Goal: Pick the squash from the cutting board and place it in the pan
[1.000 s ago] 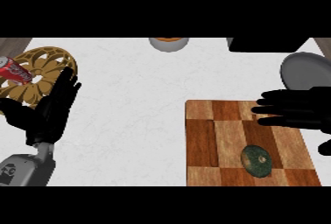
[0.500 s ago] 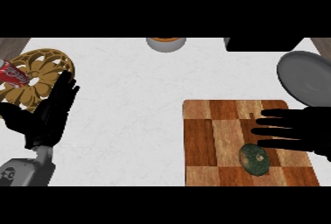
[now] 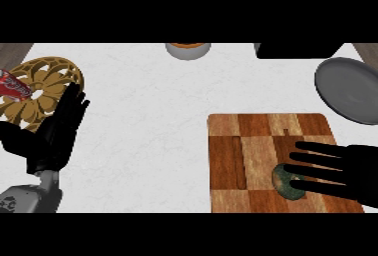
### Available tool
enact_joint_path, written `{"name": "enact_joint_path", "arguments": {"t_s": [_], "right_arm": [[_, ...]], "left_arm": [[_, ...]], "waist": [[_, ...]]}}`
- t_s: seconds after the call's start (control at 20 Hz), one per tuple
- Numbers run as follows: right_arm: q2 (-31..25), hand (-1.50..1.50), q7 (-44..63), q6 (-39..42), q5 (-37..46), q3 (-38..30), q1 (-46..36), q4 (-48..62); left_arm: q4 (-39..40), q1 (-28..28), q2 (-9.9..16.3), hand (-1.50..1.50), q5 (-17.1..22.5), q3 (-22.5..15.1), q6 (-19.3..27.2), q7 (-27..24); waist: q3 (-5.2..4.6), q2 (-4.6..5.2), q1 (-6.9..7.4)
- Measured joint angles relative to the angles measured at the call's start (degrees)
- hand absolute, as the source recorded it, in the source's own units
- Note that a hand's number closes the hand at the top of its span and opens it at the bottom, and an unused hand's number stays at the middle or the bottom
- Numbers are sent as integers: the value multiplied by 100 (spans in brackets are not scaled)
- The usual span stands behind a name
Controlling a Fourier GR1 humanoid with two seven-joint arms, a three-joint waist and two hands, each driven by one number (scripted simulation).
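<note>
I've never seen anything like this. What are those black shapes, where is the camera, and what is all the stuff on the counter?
You are looking steeply down from the robot's head at a white counter. The black shapes are its two hands. The left robot hand rests open at the left, holding nothing. The right robot hand stretches open over a wooden cutting board, its fingers reaching a small green squash without holding it. A grey pan sits beyond the board. At far left a golden openwork trivet carries a red can. A bowl stands at the far edge.
</note>
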Motion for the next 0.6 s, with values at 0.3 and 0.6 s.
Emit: {"name": "enact_joint_path", "arguments": {"t_s": [0.3,0.6], "right_arm": [[343,-150,124,208,502,-150,425,-349],[907,-150,446,446,1166,-100,495,-379]], "left_arm": [[212,-112,-95,0,-78,202,-222,-53],[53,-78,-118,0,-186,323,-334,128]], "waist": [[-2,5,7],[-2,8,31]]}}
